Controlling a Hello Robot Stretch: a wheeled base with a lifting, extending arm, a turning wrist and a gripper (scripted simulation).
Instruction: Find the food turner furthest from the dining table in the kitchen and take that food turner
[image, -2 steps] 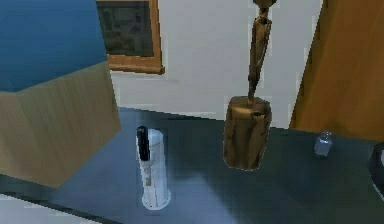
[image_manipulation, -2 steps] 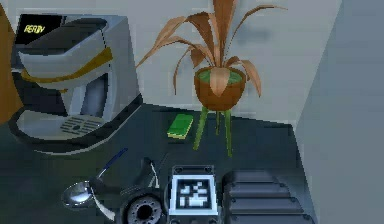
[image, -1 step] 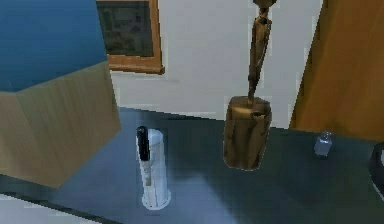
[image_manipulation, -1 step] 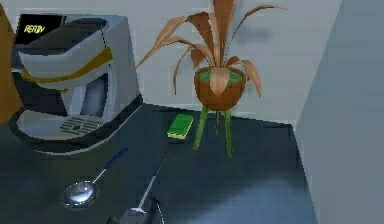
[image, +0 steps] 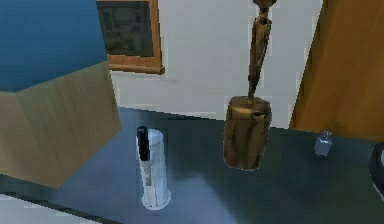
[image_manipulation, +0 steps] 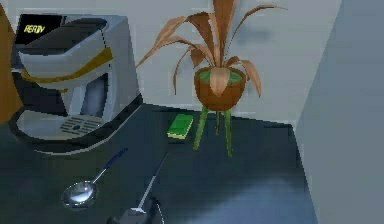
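One brown statue dead ahead, standing upright with the thick block base down and the thin figure rising up past the wall. The statue's base stands on the dark countertop (image: 300, 195). To its left stands a white cylinder with a black top (image: 153, 170), and off to its right a small shaker (image: 323, 144).

Out to the side on the same dark surface are a ladle with a blue handle (image_manipulation: 85, 188), a grey utensil (image_manipulation: 140, 208) I can't identify for sure, a green sponge (image_manipulation: 180, 125), a potted plant (image_manipulation: 220, 85) and a coffee machine (image_manipulation: 70, 75).

My read is that the search looks finished, with the grey utensil out to the side likely a turner. The take isn't confirmed, and I can't tell whether the gripper jaws are apart or together. No dining table is in sight, so "furthest" can't be checked.
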